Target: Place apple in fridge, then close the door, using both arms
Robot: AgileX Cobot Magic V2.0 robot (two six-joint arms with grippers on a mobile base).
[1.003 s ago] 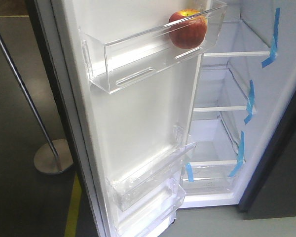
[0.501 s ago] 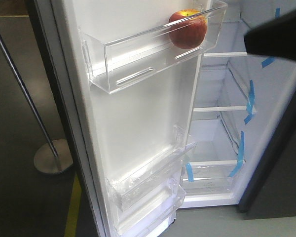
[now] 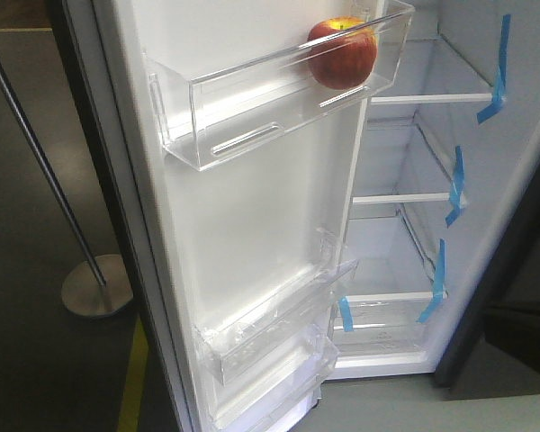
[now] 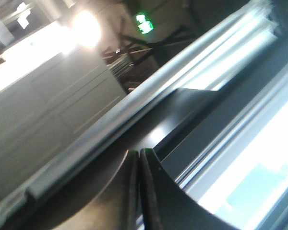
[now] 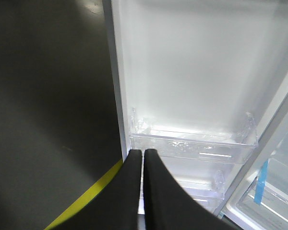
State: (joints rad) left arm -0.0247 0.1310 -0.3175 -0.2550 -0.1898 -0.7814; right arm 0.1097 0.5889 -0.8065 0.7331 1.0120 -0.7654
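Small round red apple with yellow patches (image 3: pixel 342 52) sat in the clear plastic top bin (image 3: pixel 252 121) of the tall white-lined door (image 3: pixel 252 234), outside the view of the right gripper (image 5: pixel 143 152) (pinched shut, empty, like the left gripper (image 4: pixel 137 153)). The door looked stiff and hinged, so a push near its free edge would probably suit it.

The apple (image 3: pixel 342 52) has glossy, smooth red skin. The bin (image 3: pixel 238 126) holding it on the door (image 3: pixel 252 225) is clear, shiny plastic; the door's lining is smooth white plastic. Left of the door, the pole (image 3: pixel 36 153) is metal. The left tool (image 4: pixel 139 152) and right tool (image 5: pixel 143 152) are matt black.
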